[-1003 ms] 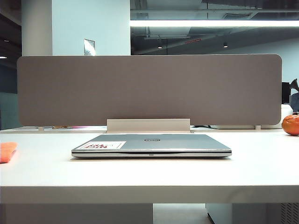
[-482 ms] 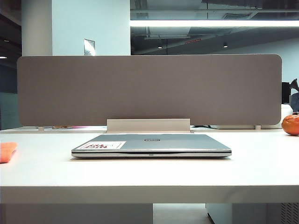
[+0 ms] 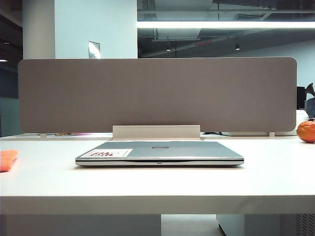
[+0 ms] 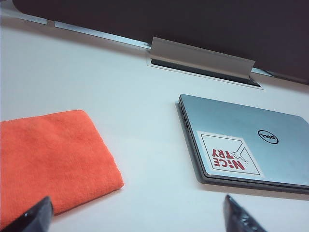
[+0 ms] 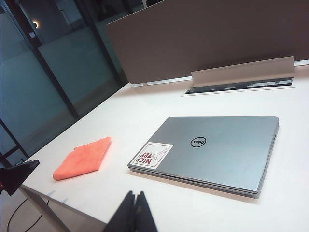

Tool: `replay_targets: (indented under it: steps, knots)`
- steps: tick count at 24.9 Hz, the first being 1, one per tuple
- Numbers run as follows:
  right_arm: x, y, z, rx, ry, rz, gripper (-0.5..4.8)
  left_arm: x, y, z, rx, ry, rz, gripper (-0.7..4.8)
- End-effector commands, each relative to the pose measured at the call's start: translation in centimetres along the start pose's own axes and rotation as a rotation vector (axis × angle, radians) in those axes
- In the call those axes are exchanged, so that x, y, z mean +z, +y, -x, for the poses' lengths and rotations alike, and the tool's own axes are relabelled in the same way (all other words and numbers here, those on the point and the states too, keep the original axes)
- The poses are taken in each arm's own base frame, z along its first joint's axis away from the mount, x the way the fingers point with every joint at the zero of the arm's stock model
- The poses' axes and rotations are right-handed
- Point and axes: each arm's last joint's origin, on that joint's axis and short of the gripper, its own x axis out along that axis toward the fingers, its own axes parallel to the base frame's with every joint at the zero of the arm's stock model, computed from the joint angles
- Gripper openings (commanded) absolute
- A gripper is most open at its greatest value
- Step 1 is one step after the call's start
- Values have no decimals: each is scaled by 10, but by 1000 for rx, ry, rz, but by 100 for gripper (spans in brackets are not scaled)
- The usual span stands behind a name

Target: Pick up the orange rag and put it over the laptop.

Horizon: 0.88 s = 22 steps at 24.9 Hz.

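Note:
The orange rag (image 3: 7, 160) lies folded flat on the white table at the far left edge of the exterior view, also seen as the rag (image 4: 50, 159) and the rag (image 5: 83, 157). The closed silver laptop (image 3: 159, 152) sits mid-table with its sticker toward the rag; it shows too as the laptop (image 4: 251, 145) and the laptop (image 5: 212, 145). My left gripper (image 4: 137, 220) is open, hovering above the table between rag and laptop, one fingertip over the rag's near corner. My right gripper (image 5: 135, 198) is shut and empty, above the table's front edge before the laptop. Neither arm shows in the exterior view.
A grey divider panel (image 3: 157, 93) runs along the back of the table, with a raised cable flap (image 3: 156, 132) behind the laptop. A round orange ball (image 3: 306, 131) rests at the far right. The table's left edge (image 5: 43, 198) lies just beyond the rag.

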Motion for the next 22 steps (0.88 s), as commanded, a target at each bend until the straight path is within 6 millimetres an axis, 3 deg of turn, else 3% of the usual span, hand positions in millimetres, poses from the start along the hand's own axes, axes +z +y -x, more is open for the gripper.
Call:
replay_targets:
  steps: [1,7,8,10,13,14,22]
  knots:
    - [2,2,1,9,-17,9,-5,2,-1,0,-6,-14,-3,479]
    - [2,2,1,9,-17,9,-5,2,0,0,9,-12,-3,479]
    - [2,2,1,9,-17,9,-5,2,0,0,18,-14,-2,455]
    - [2,2,1,9,-17,9,-5,2,0,0,19,-13,-2,314]
    - [2,2,1,9,-17,9,-5,2,0,0,19,-13,-2,45]
    - [2,2,1,9,-17,9,-5,2,0,0,19,-14,-2,-8]
    - [2,2,1,9,-17,9,-5,3,0,1,18,-16,65,-6]
